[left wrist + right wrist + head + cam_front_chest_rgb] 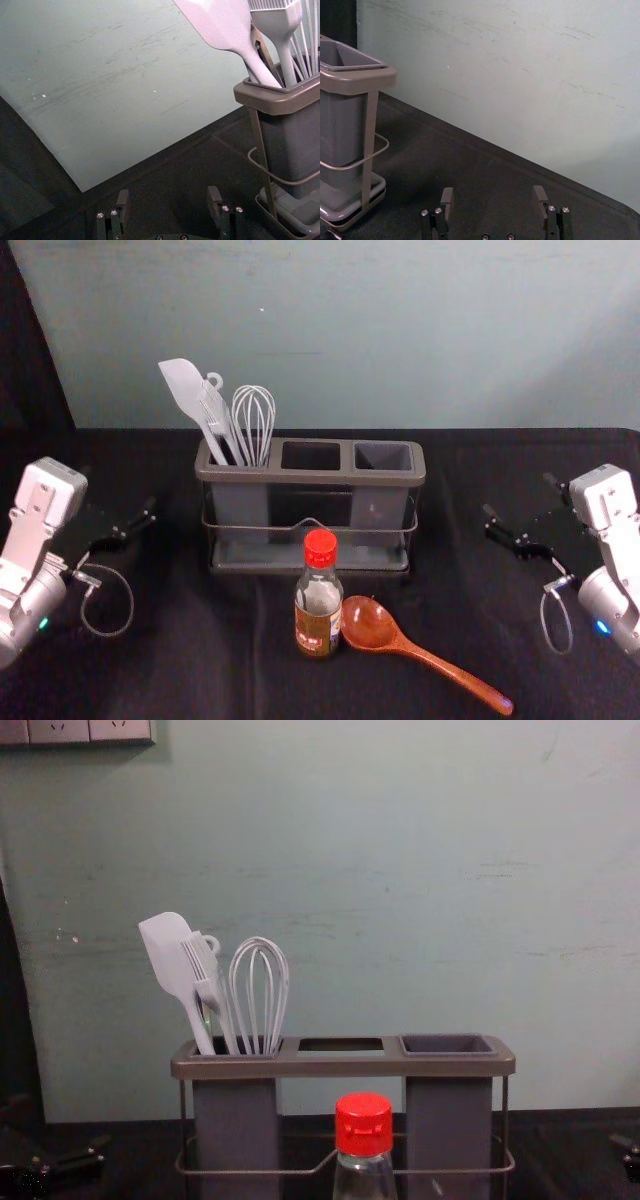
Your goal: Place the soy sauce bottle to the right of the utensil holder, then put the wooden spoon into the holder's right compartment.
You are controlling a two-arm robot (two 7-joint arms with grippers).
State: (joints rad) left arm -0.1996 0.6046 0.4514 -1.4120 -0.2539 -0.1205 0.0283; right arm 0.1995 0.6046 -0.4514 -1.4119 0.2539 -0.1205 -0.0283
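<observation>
Wooden spoon point(369, 624), bottle point(319, 612) before holder point(312, 478) | left pincer point(118, 490), right pincer point(518, 495) wide of edges

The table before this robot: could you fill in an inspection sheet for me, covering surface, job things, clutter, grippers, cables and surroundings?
Surface: black cloth, lightly creased.
Job things: bottle upright in front of the holder; spoon lying close by on the bottle's right, handle angled toward the near right; right compartment holds no utensil.
Clutter: nothing loose seen; spatula, brush and whisk stand in the left compartment.
Grippers: left and right open, holding nothing, one on each side of the holder.
Cables: one loop at each wrist, away from the job things.
Surroundings: scuffed wall behind; sockets high on its left.
</observation>
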